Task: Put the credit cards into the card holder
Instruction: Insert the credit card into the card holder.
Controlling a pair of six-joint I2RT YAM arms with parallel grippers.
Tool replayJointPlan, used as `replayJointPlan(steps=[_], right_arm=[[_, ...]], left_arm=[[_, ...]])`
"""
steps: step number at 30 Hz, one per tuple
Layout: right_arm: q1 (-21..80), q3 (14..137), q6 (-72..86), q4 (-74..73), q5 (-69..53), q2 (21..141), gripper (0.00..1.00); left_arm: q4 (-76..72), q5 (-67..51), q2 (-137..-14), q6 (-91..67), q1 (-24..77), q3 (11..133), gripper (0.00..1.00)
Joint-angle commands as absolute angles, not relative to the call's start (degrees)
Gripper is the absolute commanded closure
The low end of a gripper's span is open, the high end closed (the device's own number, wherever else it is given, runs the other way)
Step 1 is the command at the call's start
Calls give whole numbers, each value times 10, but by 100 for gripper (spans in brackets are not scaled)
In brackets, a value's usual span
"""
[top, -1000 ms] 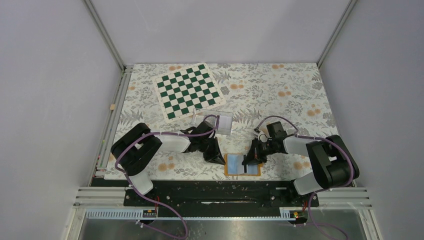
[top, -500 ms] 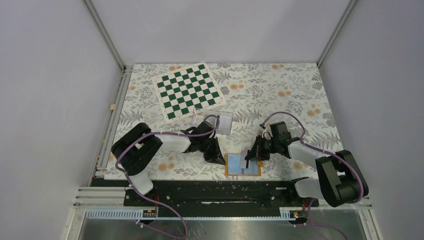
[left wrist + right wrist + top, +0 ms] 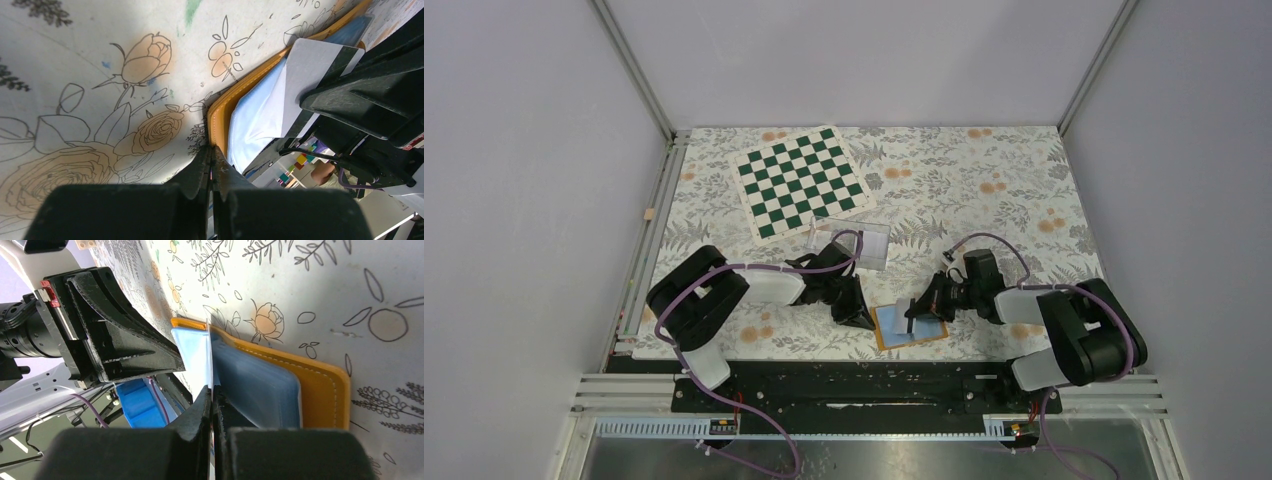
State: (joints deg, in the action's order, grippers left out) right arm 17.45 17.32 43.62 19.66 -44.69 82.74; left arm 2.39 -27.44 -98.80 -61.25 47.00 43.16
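Observation:
The card holder [image 3: 921,333] lies open near the table's front edge, orange outside [image 3: 320,390], light blue inside [image 3: 255,115]. My right gripper [image 3: 914,308] is shut on a credit card [image 3: 315,65], pale grey with a black stripe, and holds it on edge over the holder's blue pockets. In the right wrist view the card [image 3: 210,352] shows only as a thin white line between the shut fingers of that gripper [image 3: 212,392]. My left gripper [image 3: 862,318] is shut, its tips [image 3: 212,150] resting against the holder's orange left rim [image 3: 220,117].
A green and white chessboard [image 3: 799,180] lies at the back left. A clear plastic box [image 3: 864,243] stands just behind the left gripper. The floral cloth [image 3: 984,190] covers the table, with grey walls on three sides.
The right arm has swung and carried the card a little toward the table's back over the holder. The holder has turned slightly from square to tilted. The left gripper has stayed put.

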Motion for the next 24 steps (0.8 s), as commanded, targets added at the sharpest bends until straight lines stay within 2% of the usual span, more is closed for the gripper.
replayJointPlan(steps=[1,8,12,24], right_arm=[[181,169,430,149,-454,812,100],[180,193,387,6,-434,758,100],[181,200,370,-27,-461,779,100],[181,218,366,64,-517,867,100]], left_arm=[[64,-221,-1020,-588,478,424,100],[63,-220,-1019,-588,478,425,100],[64,-222,-1017,-579,483,424,100],[66,-224,-1024,-575,494,434,100]])
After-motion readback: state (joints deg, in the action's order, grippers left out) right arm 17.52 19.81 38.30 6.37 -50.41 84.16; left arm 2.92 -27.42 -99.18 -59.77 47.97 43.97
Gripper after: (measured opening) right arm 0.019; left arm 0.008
